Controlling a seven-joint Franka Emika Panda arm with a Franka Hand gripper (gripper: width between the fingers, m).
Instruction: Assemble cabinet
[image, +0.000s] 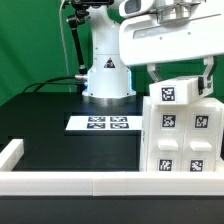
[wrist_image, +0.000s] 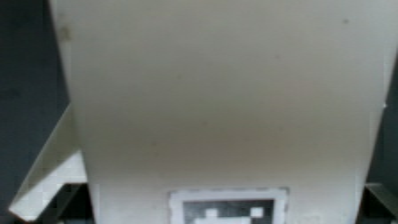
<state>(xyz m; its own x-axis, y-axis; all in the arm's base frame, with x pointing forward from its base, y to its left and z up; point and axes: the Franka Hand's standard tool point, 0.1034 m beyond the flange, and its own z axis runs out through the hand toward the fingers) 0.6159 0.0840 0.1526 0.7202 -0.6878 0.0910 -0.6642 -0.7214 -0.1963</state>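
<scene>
The cabinet is a large white box with several black-and-white tags, standing upright at the exterior view's right, near the front rail. Its upper tagged block reaches up between my fingers. My gripper comes down from above with one finger on each side of the cabinet's top and looks shut on it. In the wrist view the cabinet's plain white face fills nearly the whole picture, with one tag at the edge. My fingertips show at the lower left and right there.
The marker board lies flat on the black table in front of the robot base. A low white rail runs along the table's front, with a corner piece at the exterior view's left.
</scene>
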